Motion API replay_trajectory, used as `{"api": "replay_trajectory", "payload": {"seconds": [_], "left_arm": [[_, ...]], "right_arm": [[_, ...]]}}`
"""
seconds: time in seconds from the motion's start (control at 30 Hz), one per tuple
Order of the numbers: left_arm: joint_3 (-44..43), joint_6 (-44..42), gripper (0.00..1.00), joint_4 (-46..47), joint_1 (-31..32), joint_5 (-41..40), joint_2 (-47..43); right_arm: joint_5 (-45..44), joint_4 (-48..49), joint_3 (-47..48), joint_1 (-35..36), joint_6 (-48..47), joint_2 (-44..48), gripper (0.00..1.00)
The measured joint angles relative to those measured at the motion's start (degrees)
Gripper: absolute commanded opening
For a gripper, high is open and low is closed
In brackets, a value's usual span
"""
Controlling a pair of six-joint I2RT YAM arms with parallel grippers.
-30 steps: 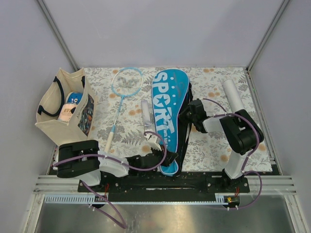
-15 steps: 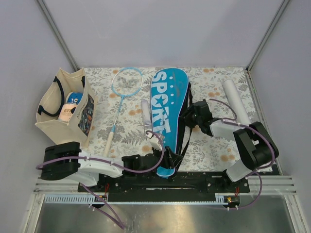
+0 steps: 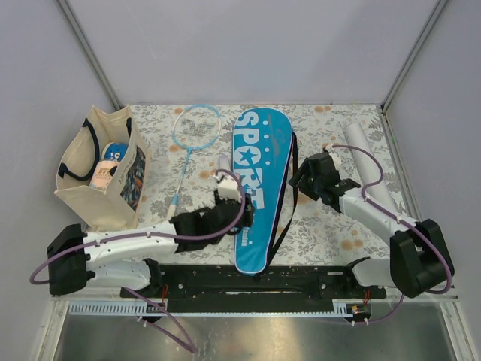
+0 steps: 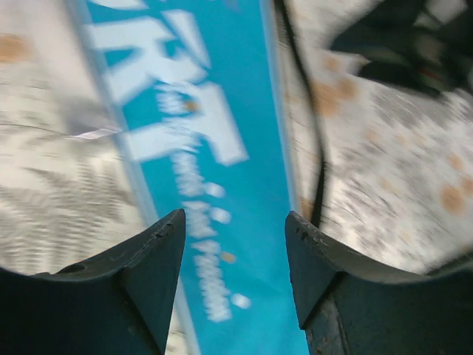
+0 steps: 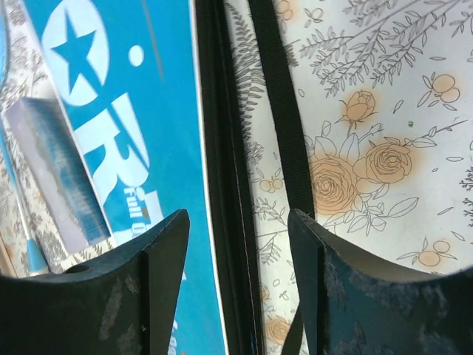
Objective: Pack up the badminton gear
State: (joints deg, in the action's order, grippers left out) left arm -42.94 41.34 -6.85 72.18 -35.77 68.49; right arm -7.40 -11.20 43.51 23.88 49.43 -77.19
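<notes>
The racket cover (image 3: 259,162) lies flat on the flowered cloth (image 3: 323,226) in the middle of the table. Its printed side is up, its wide round end is far and its narrow end is near. It is blue with white letters and has a black edge.

The left gripper (image 4: 235,220) hangs above the left half of the cover, about the middle of its length. The left wrist view is blurred, but the two fingers stand clearly apart. Between them only the blue surface with small white print is seen, lower than the fingers. This gripper holds nothing.

The right gripper (image 5: 236,218) hangs above the right edge of the cover. Its fingers are also spread and empty. Below the gap between them run the black edge of the cover and a black strap (image 5: 277,111), which lies on the cloth just beside that edge. The blue face is to the left of the gap.

A clear flat pack (image 5: 55,170) lies at the left edge of the cover; I cannot tell if it rests on it. A light-blue racket (image 3: 197,129) lies left of the cover, apart from it, with its head far. A white tube (image 3: 359,139) lies at the right side of the cloth. A cloth bag (image 3: 94,207) stands at the far left.
</notes>
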Motion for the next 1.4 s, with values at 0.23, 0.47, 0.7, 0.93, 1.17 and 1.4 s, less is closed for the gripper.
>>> {"api": "replay_trajectory", "payload": {"seconds": [0.23,0.47,0.7,0.93,1.17,1.4], "left_arm": [[-2.38,-7.78,0.6,-13.4,-24.72,3.15,-5.18],[-9.7,-17.2,0.61,-18.49,-41.59,8.76,-0.74],[-13.86,-24.83,0.62,-22.29,-50.93,14.4,11.37],[-15.34,-28.46,0.56,-26.36,-56.43,18.56,20.83],[-15.67,-29.53,0.5,-27.36,-57.96,21.07,24.96],[-15.3,-27.96,0.43,-27.08,-57.9,22.56,28.85]], "right_arm": [[6.6,-1.18,0.33,-0.02,-11.82,5.92,0.65],[17.27,-1.46,-0.15,-0.04,-17.77,11.43,0.65],[23.58,-0.79,-2.01,-0.04,-19.1,19.8,0.65],[24.68,-0.68,-2.29,-0.02,-20.28,24.44,0.65],[25.4,-0.66,-2.38,-0.04,-20.72,24.72,0.65],[26.16,-0.72,-3.08,-0.04,-20.74,24.81,0.65]]}}
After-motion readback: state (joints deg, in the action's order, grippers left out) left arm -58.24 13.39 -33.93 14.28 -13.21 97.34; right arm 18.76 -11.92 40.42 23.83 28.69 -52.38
